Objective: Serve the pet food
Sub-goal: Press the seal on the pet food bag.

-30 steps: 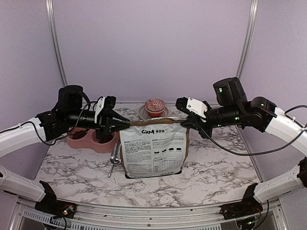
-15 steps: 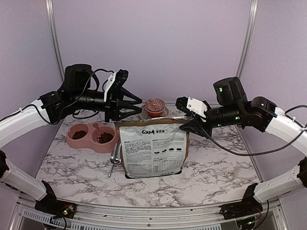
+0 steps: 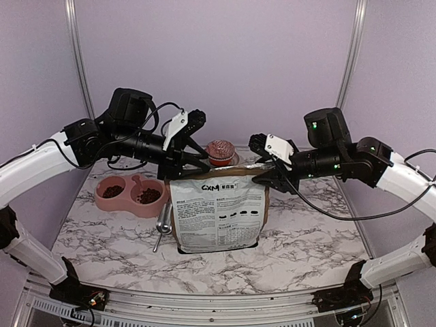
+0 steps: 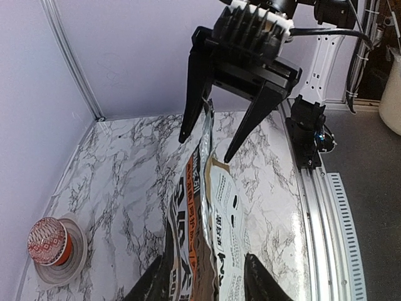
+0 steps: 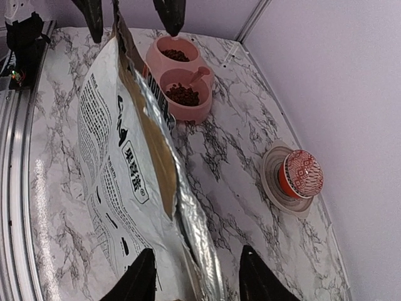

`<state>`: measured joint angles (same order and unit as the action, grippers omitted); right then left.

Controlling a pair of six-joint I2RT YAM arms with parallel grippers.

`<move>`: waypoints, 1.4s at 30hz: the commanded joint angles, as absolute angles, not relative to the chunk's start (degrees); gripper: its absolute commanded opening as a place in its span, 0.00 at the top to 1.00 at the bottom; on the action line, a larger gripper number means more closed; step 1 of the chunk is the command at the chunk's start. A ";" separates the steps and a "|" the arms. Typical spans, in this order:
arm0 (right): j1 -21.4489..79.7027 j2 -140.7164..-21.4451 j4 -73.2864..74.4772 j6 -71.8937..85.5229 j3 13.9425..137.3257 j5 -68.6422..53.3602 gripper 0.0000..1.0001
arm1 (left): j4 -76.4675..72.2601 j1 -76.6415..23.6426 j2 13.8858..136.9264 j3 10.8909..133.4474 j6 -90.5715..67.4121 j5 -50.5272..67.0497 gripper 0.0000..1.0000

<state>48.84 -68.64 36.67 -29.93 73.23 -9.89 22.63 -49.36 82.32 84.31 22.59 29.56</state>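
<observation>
Top external: left claw (image 3: pixel 204 161) and right claw (image 3: pixel 257 163) gape astride bag (image 3: pixel 218 211) marked "CXM".

Lab booth: purple walls (image 3: pixel 218 68), marble tabletop (image 3: pixel 306 252)

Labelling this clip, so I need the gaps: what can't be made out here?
Bag contents: mouth seen edge-on in both wrist views, only front from top.
Bag's fine print: too small, every view.
Metal utensil beside bag: too small to identify, top view.

Kibble (image 3: pixel 146 195) in bowl (image 3: pixel 128 204) left of bag (image 3: pixel 218 218), cupcake (image 3: pixel 220 151) behind bag
</observation>
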 commanded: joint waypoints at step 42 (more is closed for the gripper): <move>46.49 -77.02 38.34 -32.46 86.03 -12.63 1.00 | 15.04 -42.23 72.79 76.59 22.24 29.04 0.32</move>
<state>47.86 -80.93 42.72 -32.86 85.58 -15.73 17.37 -41.25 71.07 73.25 26.79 25.96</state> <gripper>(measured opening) 0.013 0.660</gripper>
